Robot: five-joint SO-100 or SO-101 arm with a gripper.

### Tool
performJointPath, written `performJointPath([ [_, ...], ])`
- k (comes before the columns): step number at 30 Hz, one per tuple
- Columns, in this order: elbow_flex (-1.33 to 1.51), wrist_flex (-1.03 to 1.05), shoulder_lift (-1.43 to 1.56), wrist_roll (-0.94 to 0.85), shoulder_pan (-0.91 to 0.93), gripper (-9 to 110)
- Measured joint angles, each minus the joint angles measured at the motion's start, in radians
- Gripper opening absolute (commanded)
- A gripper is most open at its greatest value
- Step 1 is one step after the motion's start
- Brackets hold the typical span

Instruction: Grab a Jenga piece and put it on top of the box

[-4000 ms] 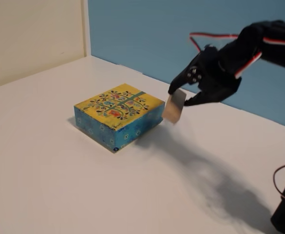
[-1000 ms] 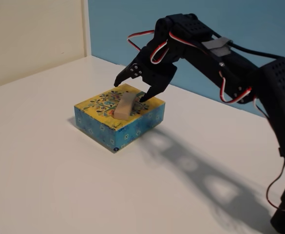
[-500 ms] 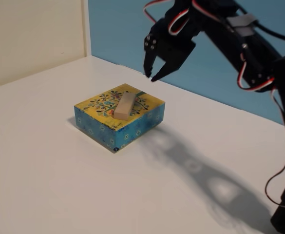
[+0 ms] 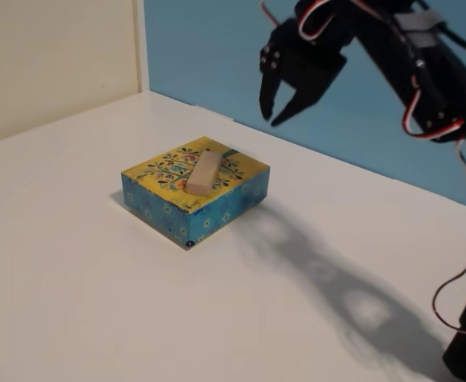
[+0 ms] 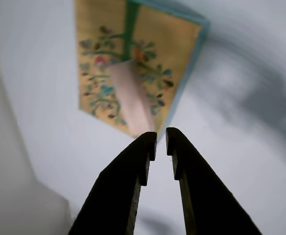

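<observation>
While the Jenga piece (image 4: 202,173) lies flat across the yellow top of the box (image 4: 169,208) on the white counter (image 4: 73,302), the end effector (image 4: 269,118) hangs empty above and to the right of the box, well apart, its jaws nearly closed.
</observation>
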Motion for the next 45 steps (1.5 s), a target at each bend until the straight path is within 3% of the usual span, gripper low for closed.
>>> performJointPath([
  [15, 0.152, 0.080, 0.270, 0.014, -0.126, 0],
  [18, 0.400, -0.008, 0.476, 0.015, -0.167, 0],
  [22, 0.896, -0.279, 0.816, 0.012, -0.219, 0],
  [36, 1.910, -0.911, 1.184, -0.032, -0.084, 0],
  [45, 2.230, -0.991, 1.497, -0.035, -0.124, 0],
])
